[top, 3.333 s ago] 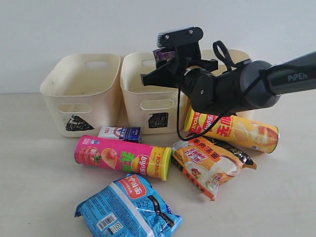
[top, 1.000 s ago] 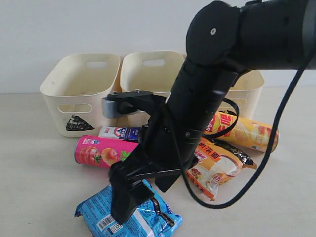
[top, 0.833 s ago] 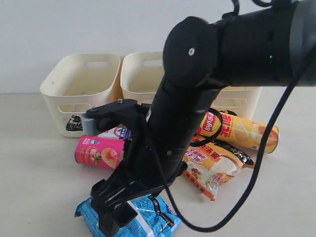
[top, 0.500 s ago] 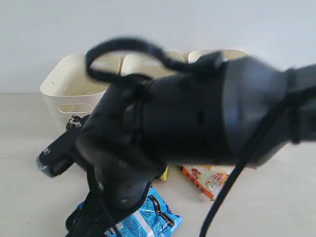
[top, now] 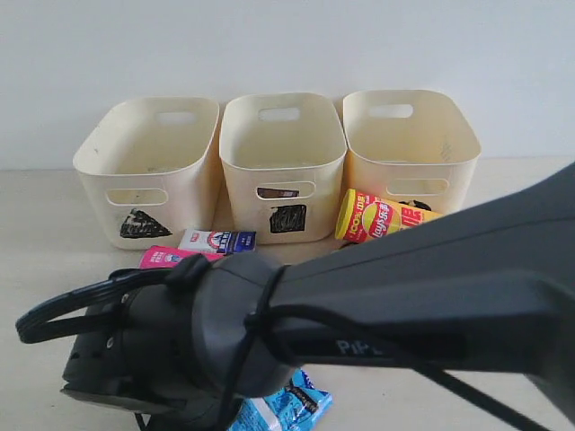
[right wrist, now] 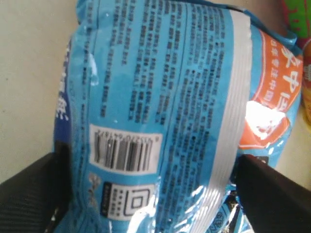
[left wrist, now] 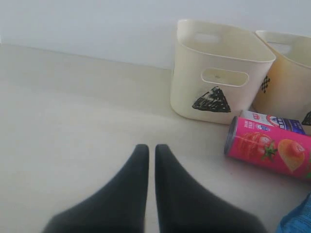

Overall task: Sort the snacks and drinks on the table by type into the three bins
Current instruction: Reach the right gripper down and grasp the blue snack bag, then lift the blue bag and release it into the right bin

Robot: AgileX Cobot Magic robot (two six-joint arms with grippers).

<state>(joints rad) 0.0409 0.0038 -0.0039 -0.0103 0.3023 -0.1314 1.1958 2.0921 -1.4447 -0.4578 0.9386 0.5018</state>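
Note:
The blue bag point(right wrist: 160, 97) fills the right wrist view, barcode side up. My right gripper point(right wrist: 150, 194) is open, one finger point(right wrist: 34, 194) at each side of the bag. In the exterior view my right arm point(top: 359, 314) hides most of the snacks. Only a corner of the blue bag point(top: 283, 409), the yellow-orange tube point(top: 377, 218), the white-and-blue carton point(top: 218, 240) and a sliver of the pink tube point(top: 166, 258) show. The orange-white bag is hidden. My left gripper point(left wrist: 151, 148) hovers shut and empty over the table point(left wrist: 73, 111), left of the pink tube point(left wrist: 269, 153).
The three bins stand in a row at the back: triangle bin point(top: 148, 153), square bin point(top: 283, 144), third bin point(top: 409, 135). Something dark shows through the square bin's handle cutout point(top: 277, 192). The triangle bin point(left wrist: 214, 73) is beyond my left gripper.
My right arm left the square bin without the purple box, swung forward and down, and now straddles the blue bag, blocking the exterior view.

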